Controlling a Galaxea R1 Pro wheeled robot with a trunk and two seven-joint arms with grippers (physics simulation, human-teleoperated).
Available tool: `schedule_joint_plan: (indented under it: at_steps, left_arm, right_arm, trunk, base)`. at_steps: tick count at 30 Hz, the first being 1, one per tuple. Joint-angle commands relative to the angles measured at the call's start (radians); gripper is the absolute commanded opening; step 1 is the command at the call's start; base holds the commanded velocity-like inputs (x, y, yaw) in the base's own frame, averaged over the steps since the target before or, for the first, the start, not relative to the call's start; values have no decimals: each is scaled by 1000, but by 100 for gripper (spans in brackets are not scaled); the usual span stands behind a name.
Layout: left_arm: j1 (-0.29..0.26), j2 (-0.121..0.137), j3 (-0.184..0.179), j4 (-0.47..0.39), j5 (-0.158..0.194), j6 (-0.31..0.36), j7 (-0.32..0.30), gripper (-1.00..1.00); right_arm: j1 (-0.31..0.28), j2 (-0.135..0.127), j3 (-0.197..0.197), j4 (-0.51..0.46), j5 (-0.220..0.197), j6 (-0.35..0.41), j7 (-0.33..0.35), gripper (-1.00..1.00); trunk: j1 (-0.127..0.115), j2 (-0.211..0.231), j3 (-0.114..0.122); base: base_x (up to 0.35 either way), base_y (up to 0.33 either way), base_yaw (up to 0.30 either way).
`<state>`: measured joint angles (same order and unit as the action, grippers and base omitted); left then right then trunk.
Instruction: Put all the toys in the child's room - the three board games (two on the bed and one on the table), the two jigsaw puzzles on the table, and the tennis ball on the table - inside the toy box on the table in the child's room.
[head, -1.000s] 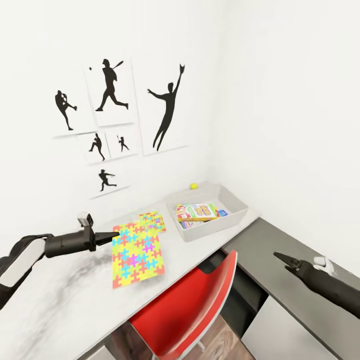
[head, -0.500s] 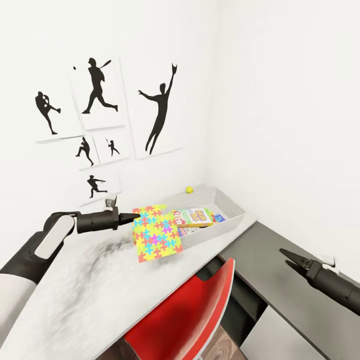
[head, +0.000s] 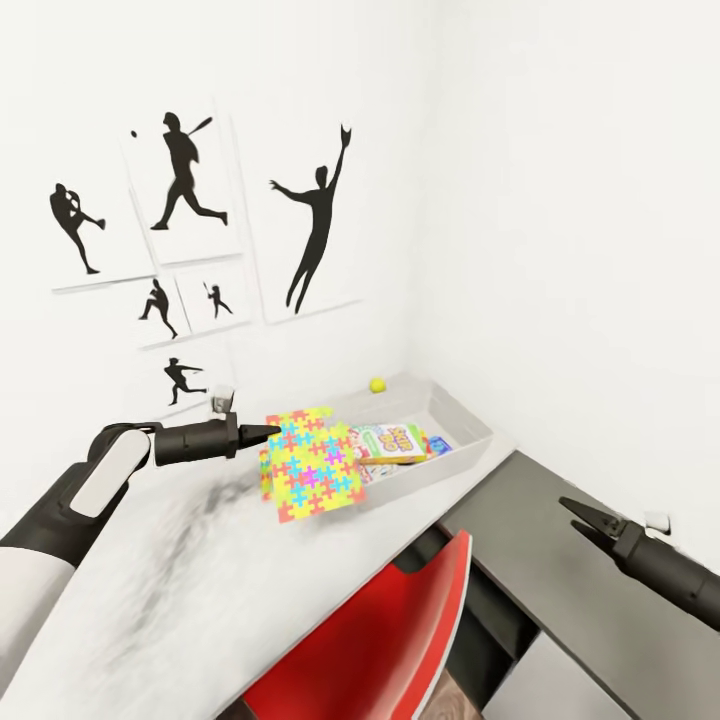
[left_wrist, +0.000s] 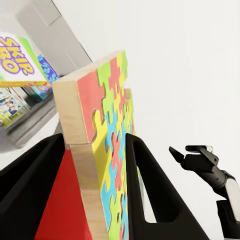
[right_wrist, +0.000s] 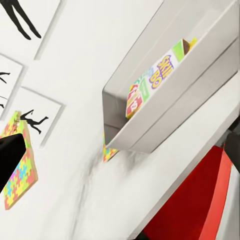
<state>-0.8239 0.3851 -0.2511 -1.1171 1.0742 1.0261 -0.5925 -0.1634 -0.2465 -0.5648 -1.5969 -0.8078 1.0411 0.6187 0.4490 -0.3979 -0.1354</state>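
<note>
Left fingers (head: 268, 432): I grip the jigsaw puzzle (head: 315, 463) by its edge, both fingers closed against its faces; in my left wrist view the wooden board (left_wrist: 107, 150) sits tight between them.
Jigsaw puzzle: raised off the table (head: 200, 590), tilted, hanging just over the near corner of the toy box (head: 470, 430).
Second puzzle: a coloured corner (right_wrist: 108, 152) lies on the table, tucked against the toy box's outer wall, as my right wrist view shows.
Toy box: grey tray at the far end of the table, against the wall corner.
Toy box contents: a board game (head: 395, 440) with a bright "Skip-Bo" cover lies on top, other boxes partly showing under it; I cannot tell how many.
Tennis ball (head: 377, 384): on the table behind the toy box, near the wall, outside it.
Right fingers (head: 572, 509): held in the air over the dark lower surface to the right, spread apart, holding nothing.
Chair (head: 380, 630): red, tucked at the table's front edge.
</note>
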Motion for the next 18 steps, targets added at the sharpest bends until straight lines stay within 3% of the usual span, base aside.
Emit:
schedule_joint_plan:
  at_steps: [1,9,18]
  left_arm:
    - [-1,0,-2,0,-2,2,-6,-100]
    - [-1,0,-2,0,-2,2,-5,-100]
    - [-1,0,-2,0,-2,2,-6,-100]
  right_arm:
    - [-1,1,-2,0,5,5,7,100]
    - [-1,1,-2,0,5,5,7,100]
    - [-1,2,-3,0,5,5,7,100]
  trunk:
    - [1,-2,-2]
    - [1,-2,-2]
    - [1,-2,-2]
  base:
    - [212,-127,0]
    - [168,-224,0]
    - [28,-119,23]
